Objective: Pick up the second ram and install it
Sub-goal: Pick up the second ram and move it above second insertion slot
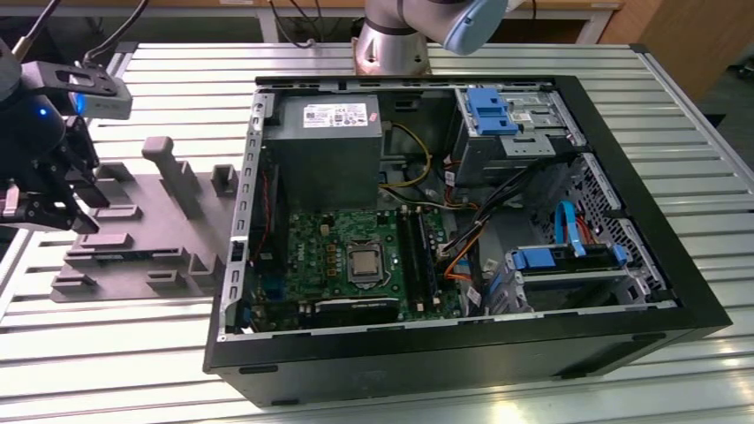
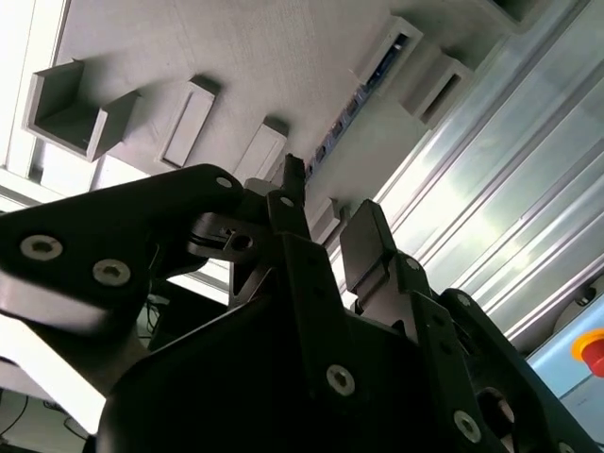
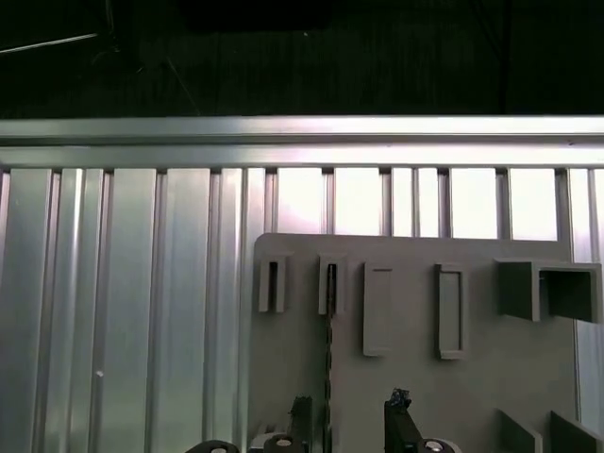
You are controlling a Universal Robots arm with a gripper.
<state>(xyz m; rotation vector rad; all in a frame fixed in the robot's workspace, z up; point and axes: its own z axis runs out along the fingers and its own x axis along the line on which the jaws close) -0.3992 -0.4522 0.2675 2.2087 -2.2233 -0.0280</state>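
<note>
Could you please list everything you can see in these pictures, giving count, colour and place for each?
Slatted aluminium table: one, silver, under everything.
Open computer case: one, black, lying on its side on the table.
Large circuit-board motherboard: one, green, inside the case.
Metal power supply box: one, grey, inside the case next to the motherboard.
Plastic drive brackets: two, blue, inside the case.
Slotted plastic holder block: one, grey, on the table at the exterior view's left of the case.
Thin circuit-board ram stick: one, dark, standing on edge in a holder slot.
Robot arm: one, silver-grey.
Gripper: one, black, over the holder, fingers open above the stick.
</note>
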